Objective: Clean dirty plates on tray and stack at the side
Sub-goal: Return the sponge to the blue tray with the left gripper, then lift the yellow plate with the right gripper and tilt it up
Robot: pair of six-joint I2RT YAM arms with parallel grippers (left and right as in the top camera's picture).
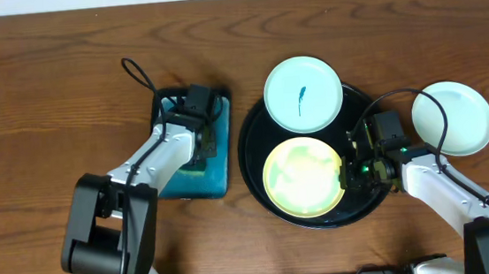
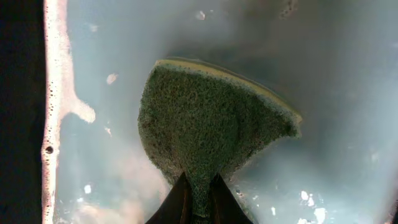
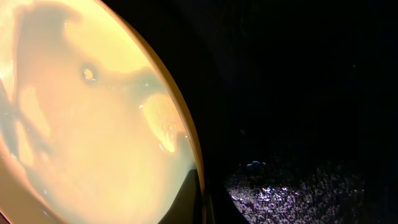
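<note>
The black round tray (image 1: pixel 258 185) holds a pale yellow plate (image 1: pixel 303 176). A white plate with a dark-blue squiggle (image 1: pixel 303 94) rests on the tray's far rim. Another white plate (image 1: pixel 453 117) lies on the table to the right. My right gripper (image 1: pixel 351 174) is shut on the yellow plate's right rim (image 3: pixel 186 134), one finger on its inside. My left gripper (image 1: pixel 199 141) is over the teal tray (image 1: pixel 197 184) and is shut on a green sponge (image 2: pixel 205 124) that lies in the wet tray.
The teal tray's floor (image 2: pixel 336 81) is wet, with foam along its left wall (image 2: pixel 56 93). The black tray floor (image 3: pixel 298 93) lies right of the yellow plate. Cables run from both arms over the table.
</note>
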